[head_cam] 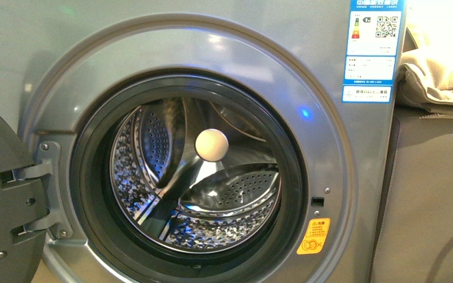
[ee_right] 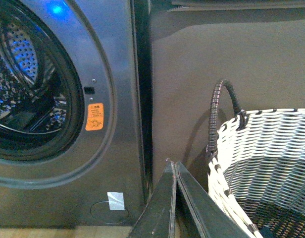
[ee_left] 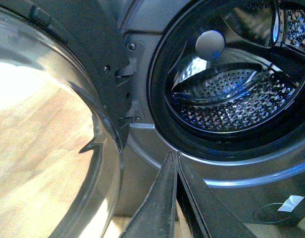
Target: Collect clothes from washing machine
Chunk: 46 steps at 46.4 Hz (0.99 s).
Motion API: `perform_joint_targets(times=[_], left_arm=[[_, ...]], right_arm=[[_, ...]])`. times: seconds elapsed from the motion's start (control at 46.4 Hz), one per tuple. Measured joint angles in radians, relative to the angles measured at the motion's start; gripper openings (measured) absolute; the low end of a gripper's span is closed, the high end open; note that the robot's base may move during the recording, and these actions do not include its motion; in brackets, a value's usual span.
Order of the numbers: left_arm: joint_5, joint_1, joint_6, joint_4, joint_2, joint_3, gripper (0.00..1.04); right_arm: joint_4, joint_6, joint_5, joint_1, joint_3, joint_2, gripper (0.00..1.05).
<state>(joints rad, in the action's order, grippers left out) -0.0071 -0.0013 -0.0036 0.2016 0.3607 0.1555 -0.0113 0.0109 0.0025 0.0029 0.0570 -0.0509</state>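
Observation:
The grey-silver washing machine (head_cam: 212,47) fills the front view, its round door (head_cam: 0,194) swung open to the left. Only bare perforated steel shows in the drum (head_cam: 212,194). The clothes are out of view. In the left wrist view my left gripper (ee_left: 173,153) is shut and empty, low in front of the machine, just below the door opening's rim and beside the open door's glass (ee_left: 38,139). My right gripper (ee_right: 171,162) is also shut and empty, low between the machine's right side (ee_right: 118,99) and a white woven basket (ee_right: 271,148). Neither arm appears in the front view.
The basket has a dark handle (ee_right: 217,109) and stands on the floor to the right of the machine, against a grey-brown sofa side (head_cam: 430,194). A beige cushion (head_cam: 442,65) lies above it. A blue-white label (head_cam: 374,47) and an orange sticker (head_cam: 313,236) mark the machine's front.

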Motion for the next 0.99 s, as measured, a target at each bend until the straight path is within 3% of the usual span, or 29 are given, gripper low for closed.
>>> perform_joint_targets(times=[0.668,0.776,0.991], left_arm=[[0.007,0.0,0.0,-0.054,-0.171,-0.111,0.04],[0.007,0.0,0.0,-0.194,-0.321,-0.146,0.04],[0.007,0.0,0.0,-0.202,-0.356,-0.147,0.04]], right_arm=[[0.008,0.0,0.0,0.0,-0.052,0.047,0.02],[0.008,0.0,0.0,0.0,-0.052,0.047,0.02],[0.008,0.0,0.0,0.0,-0.052,0.047,0.02]])
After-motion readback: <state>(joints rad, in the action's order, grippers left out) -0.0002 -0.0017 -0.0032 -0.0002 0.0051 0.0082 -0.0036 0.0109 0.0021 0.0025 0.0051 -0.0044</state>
